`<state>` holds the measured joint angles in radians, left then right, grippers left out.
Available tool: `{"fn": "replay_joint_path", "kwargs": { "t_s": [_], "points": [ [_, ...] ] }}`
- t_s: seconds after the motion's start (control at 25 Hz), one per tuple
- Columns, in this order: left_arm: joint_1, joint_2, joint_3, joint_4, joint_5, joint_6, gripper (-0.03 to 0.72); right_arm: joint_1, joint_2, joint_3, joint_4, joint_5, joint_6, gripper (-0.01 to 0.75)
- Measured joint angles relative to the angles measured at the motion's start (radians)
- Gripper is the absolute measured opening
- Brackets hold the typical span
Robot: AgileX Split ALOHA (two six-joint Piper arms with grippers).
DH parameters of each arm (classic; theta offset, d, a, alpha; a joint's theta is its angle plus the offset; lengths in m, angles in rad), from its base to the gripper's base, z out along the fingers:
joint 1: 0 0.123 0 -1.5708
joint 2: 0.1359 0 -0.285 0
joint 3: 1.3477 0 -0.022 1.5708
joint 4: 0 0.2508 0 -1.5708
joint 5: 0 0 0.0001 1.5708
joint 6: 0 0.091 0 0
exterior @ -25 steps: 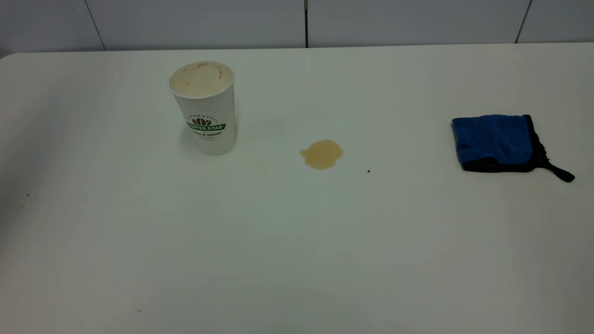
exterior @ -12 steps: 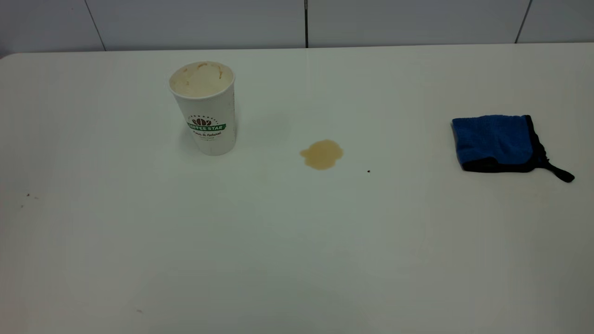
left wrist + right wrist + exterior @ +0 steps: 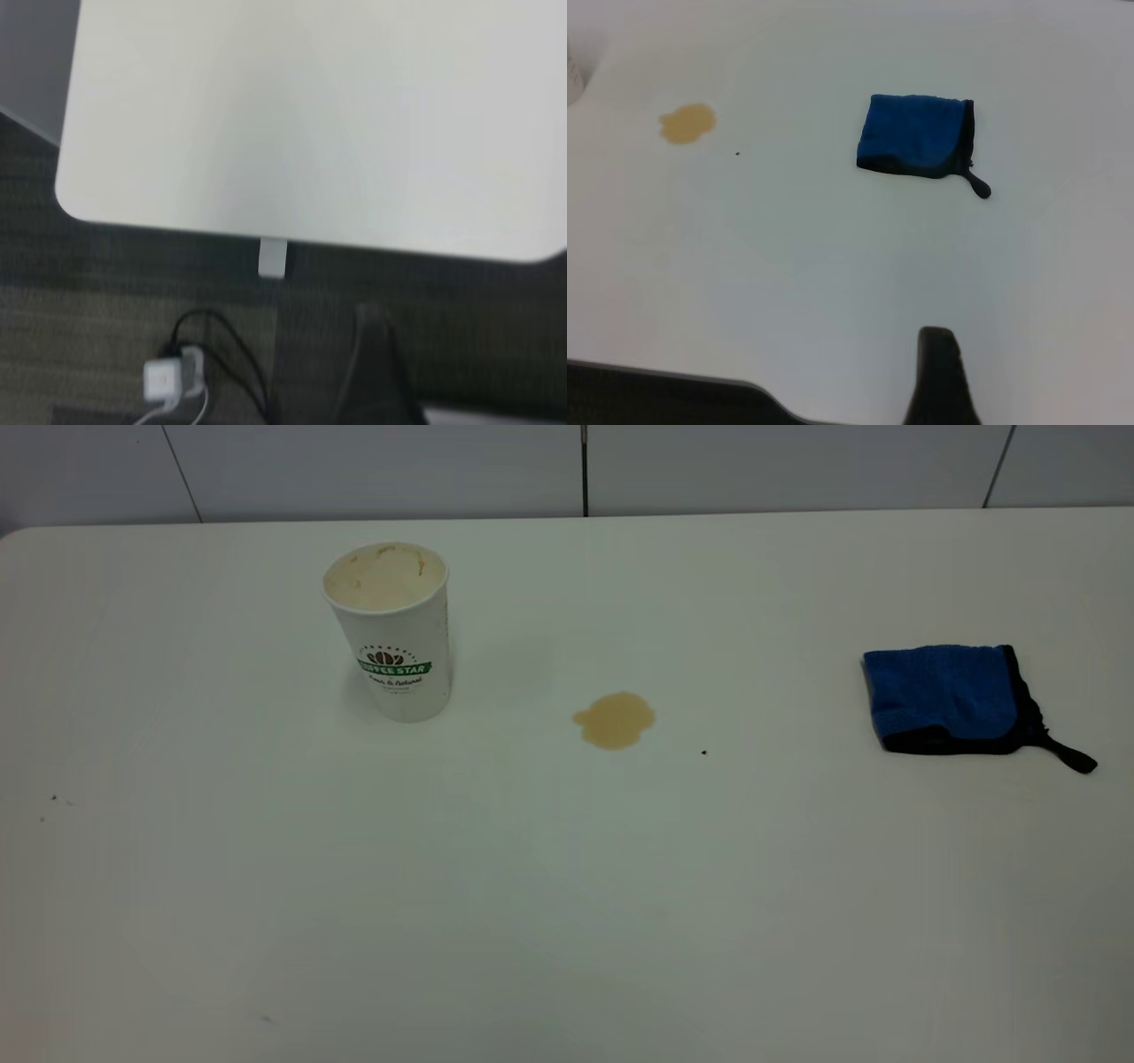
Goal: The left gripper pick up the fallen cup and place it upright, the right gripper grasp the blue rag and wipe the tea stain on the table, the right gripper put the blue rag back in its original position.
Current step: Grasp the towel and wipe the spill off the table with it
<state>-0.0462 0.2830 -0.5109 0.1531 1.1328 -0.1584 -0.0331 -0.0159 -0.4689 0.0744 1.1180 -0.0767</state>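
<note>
The white paper cup (image 3: pixel 390 633) with the green band stands upright at the back left of the table (image 3: pixel 567 921), nothing touching it. To its right lies the tan tea stain (image 3: pixel 614 719) (image 3: pixel 687 122). The folded blue rag (image 3: pixel 948 698) (image 3: pixel 914 135) lies flat at the far right, its black loop pointing outward. Neither arm shows in the exterior view. The left gripper (image 3: pixel 376 376) hangs beyond the table's edge, over the floor. The right gripper (image 3: pixel 941 376) is above the table's near side, well short of the rag.
A tiny dark speck (image 3: pixel 703 752) sits just right of the stain. The left wrist view shows the table's rounded corner (image 3: pixel 71 199), dark floor, and a white power adapter (image 3: pixel 166 381) with black cables. A grey panelled wall (image 3: pixel 567 469) runs behind the table.
A faint shadow over the table's left side has gone. Cup, stain and rag have not moved.
</note>
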Motion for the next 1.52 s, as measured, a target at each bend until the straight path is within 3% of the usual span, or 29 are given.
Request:
{"fn": "replay_joint_path", "kwargs": {
  "t_s": [0.28, 0.6, 0.92, 1.52],
  "points": [
    [0.093, -0.167, 0.013, -0.017, -0.007, 0.000, 0.583, 0.000, 0.000, 0.000, 0.000, 0.000, 0.000, 0.577],
    [0.093, -0.255, 0.019, -0.035, -0.005, 0.012, 0.583, 0.000, 0.000, 0.000, 0.000, 0.000, 0.000, 0.577],
    [0.093, -0.295, 0.024, -0.120, -0.003, 0.138, 0.583, 0.000, 0.000, 0.000, 0.000, 0.000, 0.000, 0.577],
    [0.093, -0.301, 0.024, -0.130, -0.004, 0.149, 0.583, 0.000, 0.000, 0.000, 0.000, 0.000, 0.000, 0.577]
  ]
}}
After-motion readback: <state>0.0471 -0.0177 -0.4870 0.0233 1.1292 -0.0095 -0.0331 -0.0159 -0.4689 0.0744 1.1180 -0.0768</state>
